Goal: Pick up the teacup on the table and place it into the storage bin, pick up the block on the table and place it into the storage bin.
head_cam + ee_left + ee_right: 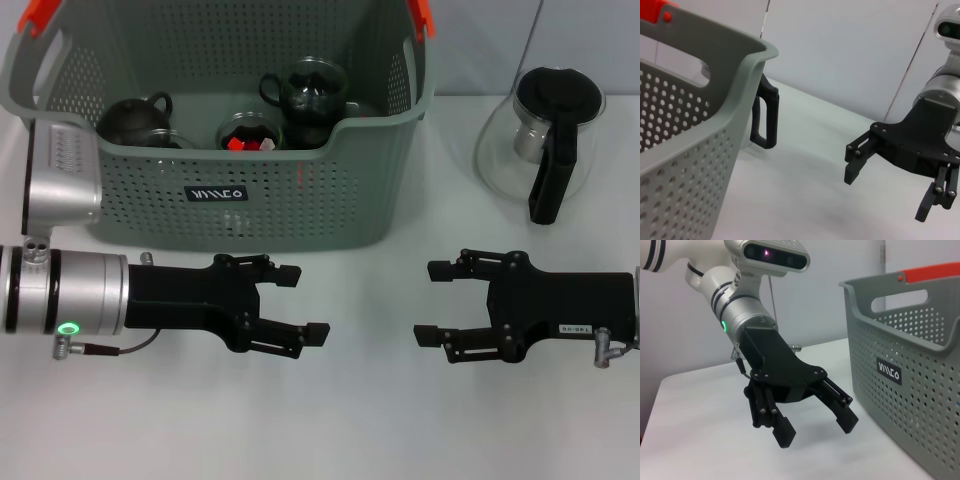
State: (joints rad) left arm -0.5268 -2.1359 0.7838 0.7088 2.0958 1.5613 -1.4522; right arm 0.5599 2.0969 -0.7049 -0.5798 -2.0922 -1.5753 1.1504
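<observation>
The storage bin (300, 190), a grey-green perforated basket with orange clips, stands at the back of the white table. Inside it stands a dark glass teacup (312, 92) with a handle. Beside the teacup, a small round glass dish holds red pieces (250, 143) that may be the block. My left gripper (304, 303) hovers open and empty in front of the bin, low over the table. My right gripper (431, 302) faces it, open and empty too. The left wrist view shows the right gripper (886, 194), and the right wrist view shows the left gripper (816, 430) beside the bin (905, 390).
A round dark pot (135, 120) lies at the bin's left end. A glass jug (545, 140) with black lid and handle stands to the right of the bin; its handle (765, 120) shows past the bin's corner (690, 150).
</observation>
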